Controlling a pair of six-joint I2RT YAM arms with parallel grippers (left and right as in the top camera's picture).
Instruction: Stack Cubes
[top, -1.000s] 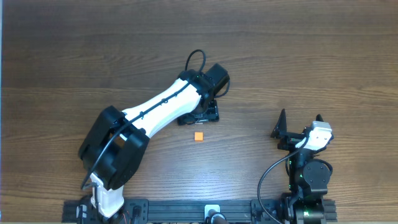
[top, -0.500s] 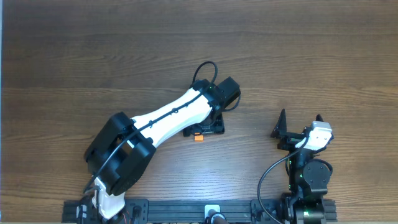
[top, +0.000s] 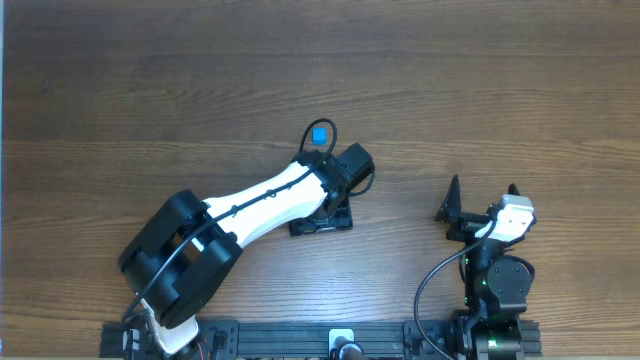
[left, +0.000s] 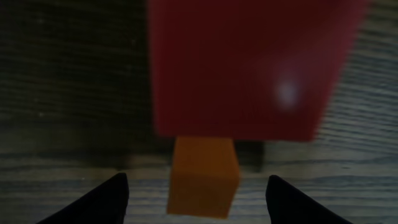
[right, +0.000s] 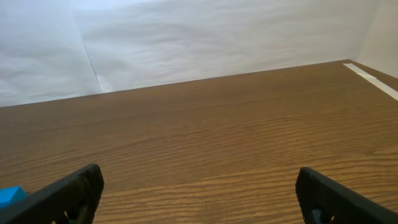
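My left gripper (top: 322, 221) hangs low over the middle of the table, covering the orange cube from above. In the left wrist view the orange cube (left: 204, 175) sits on the wood between my open fingertips (left: 114, 200), touching neither. A large blurred red block (left: 249, 65) looms just beyond it, its lower edge meeting the orange cube's top; I cannot tell whether it rests on it. A blue cube (top: 319, 136) lies alone farther out, also seen from the right wrist as a blue cube (right: 9, 196). My right gripper (top: 483, 192) is parked open near its base, holding nothing.
Bare brown wood table (top: 520, 90) stretches on all sides. The left arm's white link (top: 265, 195) and black cable loop (top: 330, 150) cross the centre. A pale wall (right: 205, 37) stands behind the table's far edge.
The left gripper swung right, then came back toward the near edge over the orange cube, hiding it from above. The blue cube became uncovered. The right arm has not moved.
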